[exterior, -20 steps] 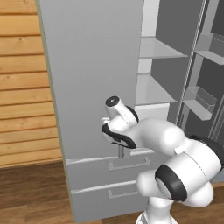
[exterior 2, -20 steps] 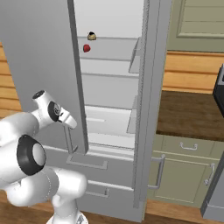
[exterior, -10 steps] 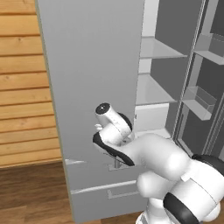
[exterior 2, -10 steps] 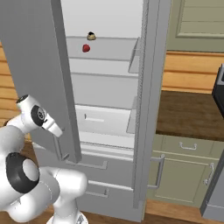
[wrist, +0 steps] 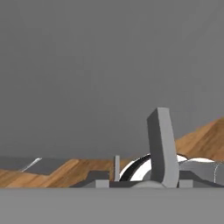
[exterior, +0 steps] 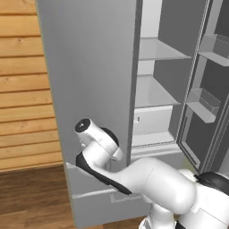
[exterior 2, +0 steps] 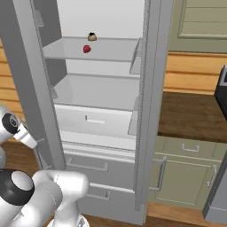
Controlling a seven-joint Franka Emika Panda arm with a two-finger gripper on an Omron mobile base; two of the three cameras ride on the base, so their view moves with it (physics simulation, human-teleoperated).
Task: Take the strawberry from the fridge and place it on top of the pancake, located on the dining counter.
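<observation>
Right base view: the fridge point(exterior 2: 146, 88) left door has swung wider than a second ago, exposing the strawberry point(exterior 2: 87, 49) on the upper shelf point(exterior 2: 111, 51) beside a small jar point(exterior 2: 91, 37). The hand point(exterior: 117, 154) pulls that door open by its handle, its closure indeterminate, so pulling the door wider open comes next.

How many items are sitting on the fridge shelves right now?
2, both on the upper shelf in the right base view: the strawberry toward the front, and a small brown-and-cream jar just behind it. The open door may hide others.
</observation>
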